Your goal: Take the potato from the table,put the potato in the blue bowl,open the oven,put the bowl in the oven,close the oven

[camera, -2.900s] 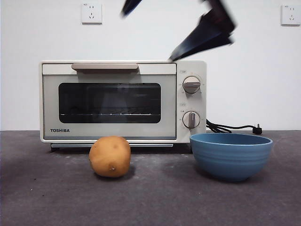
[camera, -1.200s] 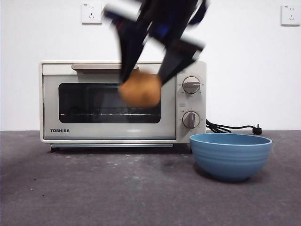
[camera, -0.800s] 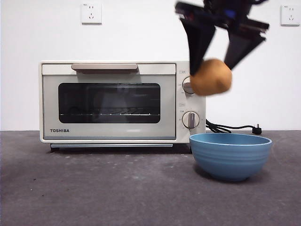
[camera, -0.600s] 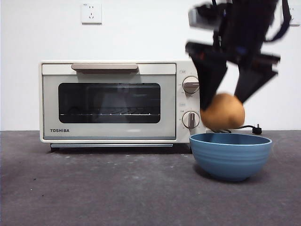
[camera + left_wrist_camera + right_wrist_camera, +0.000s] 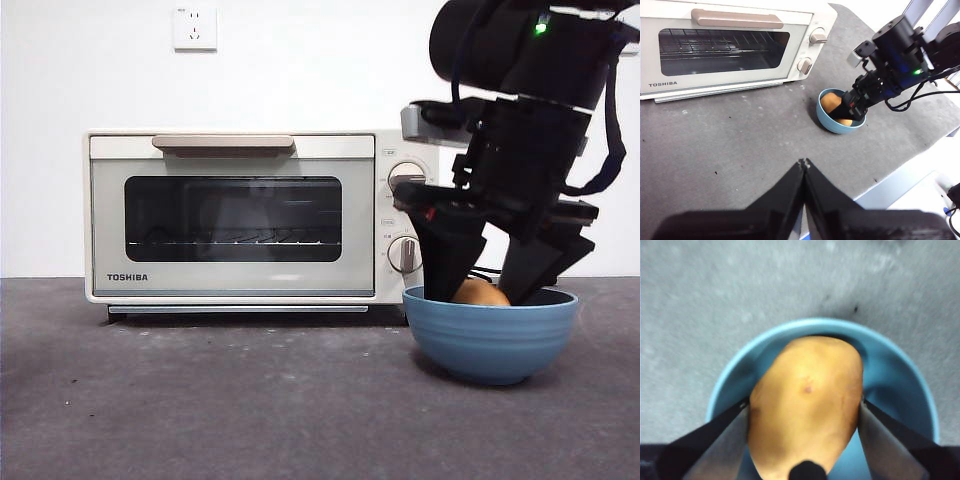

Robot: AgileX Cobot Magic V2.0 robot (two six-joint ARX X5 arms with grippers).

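From the front, most of the potato (image 5: 481, 293) is hidden behind the near wall of the blue bowl (image 5: 490, 340); only a sliver of golden skin shows above the rim, between two dark jaws, and the upper part of the arm is cut off by the picture's top and right edges. The right wrist view fills that gap: the right end effector (image 5: 804, 415) has its jaws closed against the two flanks of the potato (image 5: 806, 400), gripping it inside the blue bowl (image 5: 900, 385), though whether the potato rests on the bowl's floor cannot be told. The left wrist view shows the same arm reaching down into the blue bowl (image 5: 831, 123), with the potato (image 5: 829, 102) partly covered by it. The left end effector (image 5: 803, 162) hangs well apart from all this, above bare bench (image 5: 715, 150), its two jaw tips pressed together and holding nothing. The oven (image 5: 262, 215) stands with its door closed and the beige handle (image 5: 223, 143) along the top; its knob side is near the bowl, and the dark arm overlaps the knobs (image 5: 403, 253) in the front view. A wide stretch of grey bench (image 5: 200, 400) lies before the oven door, and the bench edge shows in the left wrist view beyond the bowl.
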